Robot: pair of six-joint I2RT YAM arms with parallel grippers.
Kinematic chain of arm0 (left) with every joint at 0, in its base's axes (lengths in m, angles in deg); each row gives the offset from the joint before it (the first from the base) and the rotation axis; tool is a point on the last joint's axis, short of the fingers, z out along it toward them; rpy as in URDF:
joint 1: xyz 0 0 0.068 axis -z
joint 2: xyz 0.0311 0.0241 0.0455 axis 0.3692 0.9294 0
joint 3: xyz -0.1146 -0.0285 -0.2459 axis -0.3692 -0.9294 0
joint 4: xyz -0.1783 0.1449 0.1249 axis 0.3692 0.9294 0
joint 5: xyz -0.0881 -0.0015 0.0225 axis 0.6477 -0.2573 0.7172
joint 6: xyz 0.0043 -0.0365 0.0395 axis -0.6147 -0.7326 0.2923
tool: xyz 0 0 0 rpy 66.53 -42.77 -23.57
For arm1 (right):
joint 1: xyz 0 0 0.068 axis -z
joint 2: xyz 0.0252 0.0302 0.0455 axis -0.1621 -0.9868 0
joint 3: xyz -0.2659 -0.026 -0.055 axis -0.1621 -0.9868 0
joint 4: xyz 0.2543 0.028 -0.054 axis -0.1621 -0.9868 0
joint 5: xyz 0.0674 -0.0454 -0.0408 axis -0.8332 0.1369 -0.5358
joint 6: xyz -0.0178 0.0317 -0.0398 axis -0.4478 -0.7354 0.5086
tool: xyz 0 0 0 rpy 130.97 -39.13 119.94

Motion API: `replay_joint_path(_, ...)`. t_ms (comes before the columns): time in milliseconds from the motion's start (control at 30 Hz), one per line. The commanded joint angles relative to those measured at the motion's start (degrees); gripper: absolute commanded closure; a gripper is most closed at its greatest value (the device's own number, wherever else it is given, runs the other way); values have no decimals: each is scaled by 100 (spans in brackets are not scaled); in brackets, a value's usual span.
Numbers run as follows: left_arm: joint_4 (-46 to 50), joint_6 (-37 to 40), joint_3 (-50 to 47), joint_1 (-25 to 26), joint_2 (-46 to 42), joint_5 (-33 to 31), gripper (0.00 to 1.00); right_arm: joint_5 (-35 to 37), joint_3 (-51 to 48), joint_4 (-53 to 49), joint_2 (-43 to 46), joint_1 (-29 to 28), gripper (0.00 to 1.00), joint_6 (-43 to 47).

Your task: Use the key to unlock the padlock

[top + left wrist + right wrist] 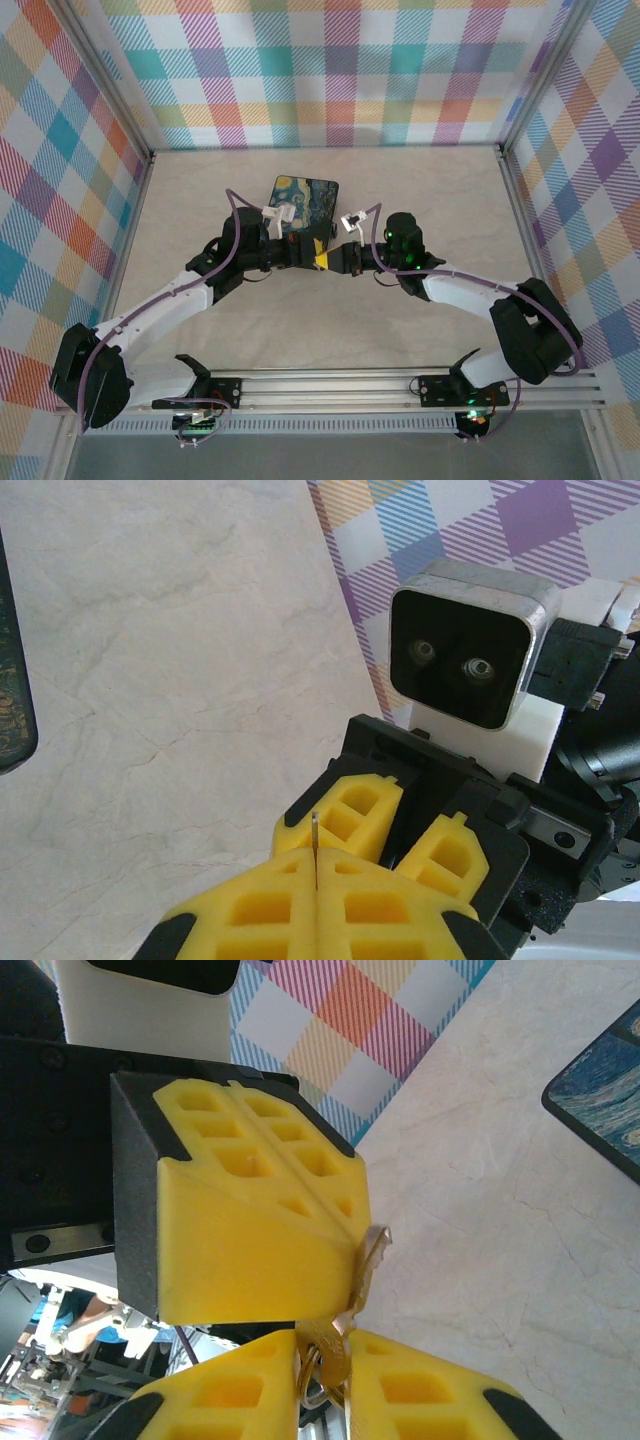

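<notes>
Right wrist view puts it closest. The right gripper (322, 1365), its yellow honeycomb-moulded foam fingers coming up from the bottom edge, has closed around the small brass-coloured head of the key. A thin key ring shows low in the slot between the two pads. From the side, the left gripper (352, 1228) points at it. Its yellow fingers are pressed flat together, pinching the tiny thin grey metal key (372, 1250), which sticks out at the tips and slants down to the head in the right gripper.

From the left wrist, the key is only an edge-on grey sliver standing up out of the seam between the pressed fingers. The right arm's wrist camera faces it from just behind.

From overhead, both arms reach inward and meet tip to tip above the pale marble-patterned tabletop (330, 330). They meet just in front of the black box with the blue-and-yellow swirling night-sky lid (303, 205). The colourful checked fabric walls (340, 70) close in the table.
</notes>
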Motion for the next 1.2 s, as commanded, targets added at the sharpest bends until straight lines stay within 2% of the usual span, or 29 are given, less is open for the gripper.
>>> replay_joint_path(0, -172, -20, -105, 105, -165, 44, 100, 224, -93, 168, 215, -9, 87, 139)
replay_joint_path(100, -114, -13, -123, 105, -199, -40, 99, 322, -158, -150, 360, -8, 93, 389)
replay_joint_path(167, -121, -10, -144, 105, -222, -66, 100, 368, -224, -282, 465, -8, 93, 524)
replay_joint_path(233, -121, -11, -144, 105, -250, -91, 100, 232, -161, -633, 541, -8, 85, 668)
replay_joint_path(300, -112, -9, -142, 101, -260, -109, 100, 254, -14, -1218, 586, -8, 66, 884)
replay_joint_path(333, -113, -7, -148, 105, -271, -99, 100, 359, -1, -1409, 633, 2, 61, 977)
replay_joint_path(433, -112, 4, -147, 105, -275, -77, 100, 462, -131, -1267, 791, 61, 56, 932)
replay_joint_path(600, 70, 61, -122, 102, -267, -229, 100, 709, -54, -1480, 788, 106, 59, 924)
replay_joint_path(667, 721, 247, 43, 105, -183, -594, 100, 815, -19, -1742, 737, 198, 59, 870)
replay_joint_path(767, 2452, 755, 440, 210, 116, -1629, 93, 1235, -28, -2358, 713, 419, 59, 650)
replay_joint_path(833, 2983, 853, 410, 307, 292, -2024, 88, 1544, -29, -2877, 636, 629, 59, 536)
replay_joint_path(900, 3281, 691, 266, 458, 420, -2314, 77, 1685, -110, -3096, 524, 876, 61, 432)
replay_joint_path(1000, 3115, 268, -53, 815, 606, -2479, 68, 1797, -235, -3133, 398, 1054, 62, 402)
replay_joint_path(1167, 2377, -149, -364, 1141, 1079, -2677, 67, 1697, -248, -2969, 257, 1054, 62, 368)
